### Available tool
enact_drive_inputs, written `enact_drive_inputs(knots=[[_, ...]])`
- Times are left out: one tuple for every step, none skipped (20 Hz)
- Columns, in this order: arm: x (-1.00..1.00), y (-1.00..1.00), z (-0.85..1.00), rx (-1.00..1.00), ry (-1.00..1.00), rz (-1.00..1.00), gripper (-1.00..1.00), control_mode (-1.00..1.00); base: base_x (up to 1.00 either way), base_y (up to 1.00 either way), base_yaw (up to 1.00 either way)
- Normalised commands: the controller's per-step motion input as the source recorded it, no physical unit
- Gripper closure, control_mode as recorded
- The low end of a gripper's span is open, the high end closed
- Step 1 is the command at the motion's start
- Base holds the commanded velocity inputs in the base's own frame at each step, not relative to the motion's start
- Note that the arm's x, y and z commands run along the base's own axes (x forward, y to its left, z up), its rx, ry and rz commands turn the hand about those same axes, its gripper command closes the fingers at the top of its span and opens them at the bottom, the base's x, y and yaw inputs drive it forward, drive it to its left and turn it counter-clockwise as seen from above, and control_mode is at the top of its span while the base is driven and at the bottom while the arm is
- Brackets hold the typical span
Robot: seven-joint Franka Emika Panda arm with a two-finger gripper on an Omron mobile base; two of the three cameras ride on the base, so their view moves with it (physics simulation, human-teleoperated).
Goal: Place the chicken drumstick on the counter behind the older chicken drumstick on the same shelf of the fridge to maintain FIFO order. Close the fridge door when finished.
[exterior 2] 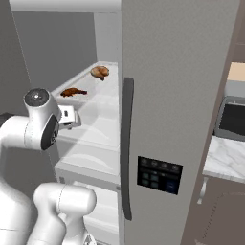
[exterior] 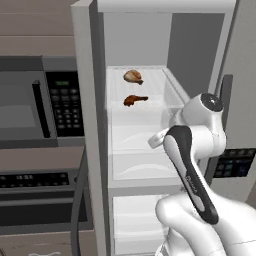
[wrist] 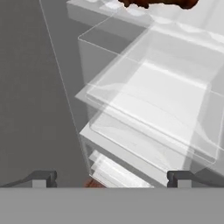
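My claw (wrist: 109,178) hangs wide and empty over the clear fridge drawers. Beyond, on the shelf (exterior: 167,82), the older chicken drumstick (exterior: 134,100) lies in front, and the chicken drumstick (exterior: 133,76) sits at its 12 o'clock, well apart. I judge it light, firm, a bit greasy; best pinched across the plump middle.
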Motion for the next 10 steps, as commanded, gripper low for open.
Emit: enact_drive_inputs(knots=[[-0.98, 0.00, -0.12, 0.00, -0.23, -0.02, -1.00, -1.00, 0.00, 0.00, 0.00], [0.00, 0.00, 0.00, 0.00, 0.00, 0.00, -1.00, 1.00, -1.00, 0.00, -0.08], [0.00, 0.00, 0.00, 0.00, 0.00, 0.00, -1.00, 1.00, -1.00, 0.00, -0.11], [0.00, 0.00, 0.00, 0.00, 0.00, 0.00, -1.00, 1.00, -1.00, 0.00, -0.12], [0.00, 0.00, 0.00, 0.00, 0.00, 0.00, -1.00, 1.00, -1.00, 0.00, -0.12], [0.00, 0.00, 0.00, 0.00, 0.00, 0.00, -1.00, 1.00, -1.00, 0.00, -0.13], [0.00, 0.00, 0.00, 0.00, 0.00, 0.00, -1.00, 1.00, -1.00, 0.00, -0.13], [0.00, 0.00, 0.00, 0.00, 0.00, 0.00, -1.00, 1.00, -1.00, 0.00, -0.13], [0.00, 0.00, 0.00, 0.00, 0.00, 0.00, -1.00, 1.00, -1.00, 0.04, -0.13], [0.00, 0.00, 0.00, 0.00, 0.00, 0.00, -1.00, 1.00, -1.00, 0.16, -0.14]])
